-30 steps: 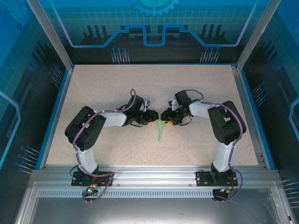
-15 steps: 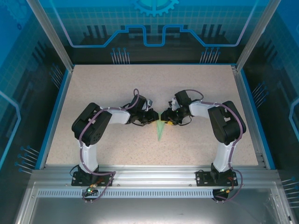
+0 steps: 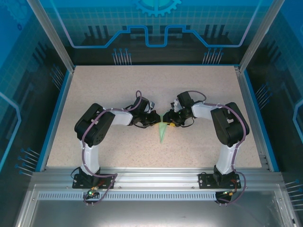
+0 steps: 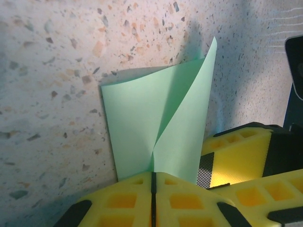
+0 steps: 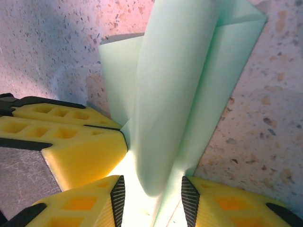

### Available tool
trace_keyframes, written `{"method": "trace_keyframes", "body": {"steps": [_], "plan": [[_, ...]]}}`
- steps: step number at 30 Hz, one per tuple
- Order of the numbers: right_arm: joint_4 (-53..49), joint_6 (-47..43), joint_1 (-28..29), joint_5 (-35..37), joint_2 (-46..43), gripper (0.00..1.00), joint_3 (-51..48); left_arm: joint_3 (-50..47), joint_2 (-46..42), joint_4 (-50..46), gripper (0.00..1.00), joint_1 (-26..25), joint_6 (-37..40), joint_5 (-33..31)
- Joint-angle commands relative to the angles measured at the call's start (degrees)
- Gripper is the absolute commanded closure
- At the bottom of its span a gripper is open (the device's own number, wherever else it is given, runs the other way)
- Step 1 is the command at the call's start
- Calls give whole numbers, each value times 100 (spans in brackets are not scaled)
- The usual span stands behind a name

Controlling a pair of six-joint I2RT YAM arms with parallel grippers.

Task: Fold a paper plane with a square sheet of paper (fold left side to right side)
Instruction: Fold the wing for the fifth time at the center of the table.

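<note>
The paper plane (image 3: 162,132) is a slim pale green dart on the table's middle, its tip pointing toward the near edge. Its wide far end sits between both grippers. My left gripper (image 3: 155,121) is shut on that end; in the left wrist view the yellow fingers (image 4: 118,198) meet with the green paper (image 4: 142,118) coming out of their seam (image 4: 152,174). My right gripper (image 3: 167,119) stands open, its ribbed pads either side of a raised fold of the paper (image 5: 175,94) without pinching it (image 5: 149,198).
The two grippers are nearly touching: the left gripper's yellow fingers (image 5: 71,137) lie just beside the right one's. The speckled tabletop (image 3: 118,90) is bordered by a blue rim (image 3: 54,118) and dark, blue-patterned walls.
My left arm has swung its elbow and gripper a little to the right, closer onto the paper's far end. The right arm and the paper have stayed put.
</note>
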Motion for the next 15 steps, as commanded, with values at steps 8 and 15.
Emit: {"method": "trace_keyframes", "body": {"steps": [8, 15], "plan": [[-340, -224, -257, -113, -489, 57, -383, 126, 278, -89, 90, 36, 7, 49], [193, 126, -304, -475, -485, 75, -365, 95, 268, -111, 91, 36, 10, 32]]}}
